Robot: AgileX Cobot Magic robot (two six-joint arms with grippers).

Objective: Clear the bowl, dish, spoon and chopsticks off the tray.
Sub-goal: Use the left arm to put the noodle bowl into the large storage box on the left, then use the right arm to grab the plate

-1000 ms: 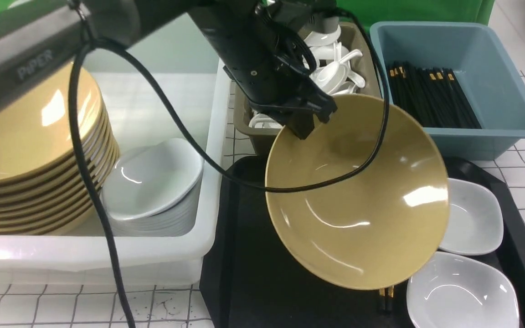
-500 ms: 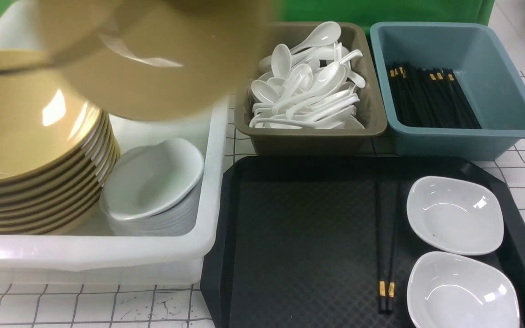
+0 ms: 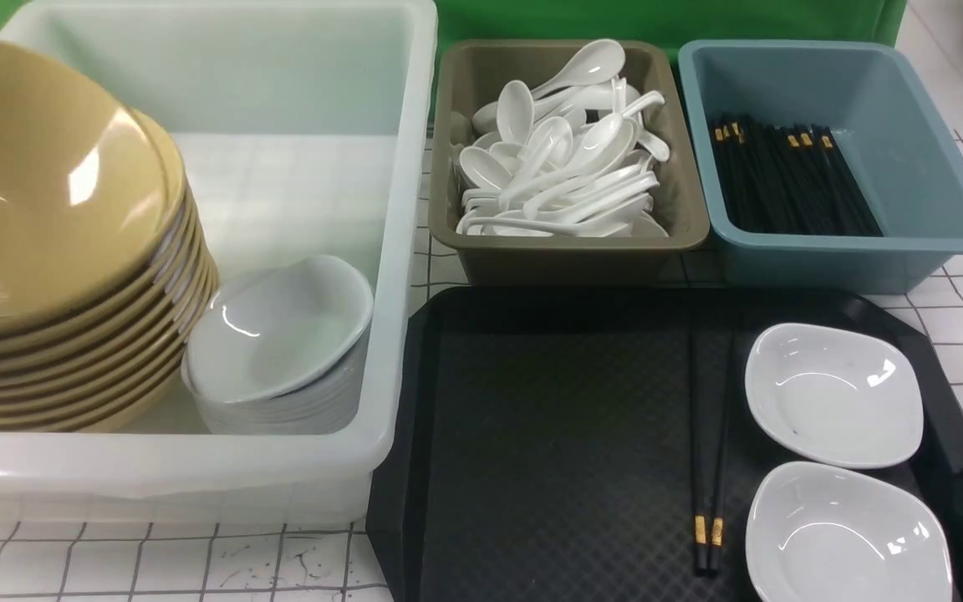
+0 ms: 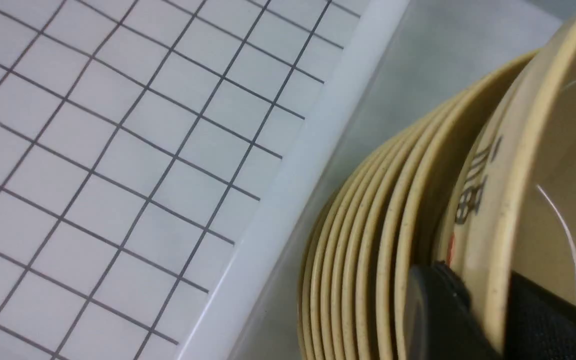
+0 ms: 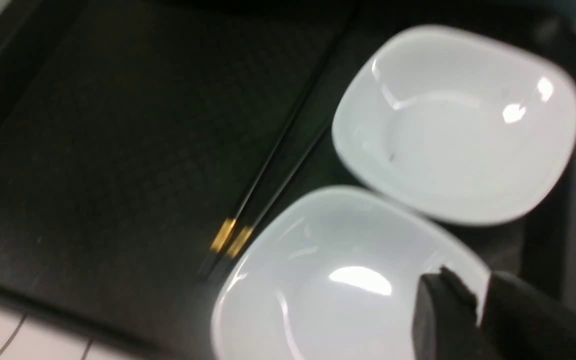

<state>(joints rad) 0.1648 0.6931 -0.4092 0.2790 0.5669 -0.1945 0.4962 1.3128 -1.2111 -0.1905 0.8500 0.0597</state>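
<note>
Item: bowl [image 3: 38, 184]. Glossy, rigid, probably slick. It sits atop the yellow stack [image 3: 72, 376] in the white bin [image 3: 398, 251], with the left gripper [image 4: 493, 320] letting go of its rim.
Right gripper [image 5: 480, 306]: hovers open above the near dish [image 3: 848, 535] at its rim; it holds nothing.
Chopsticks [image 3: 709, 435]: thin, flat on the tray [image 3: 548, 418]; pinch mid-length.

Bright overhead light; glossy glare; right wrist view seemingly motion-blurred.

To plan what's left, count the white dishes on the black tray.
2. One dish sits at the tray's right side; the second dish lies just nearer the robot. None hidden.
</note>
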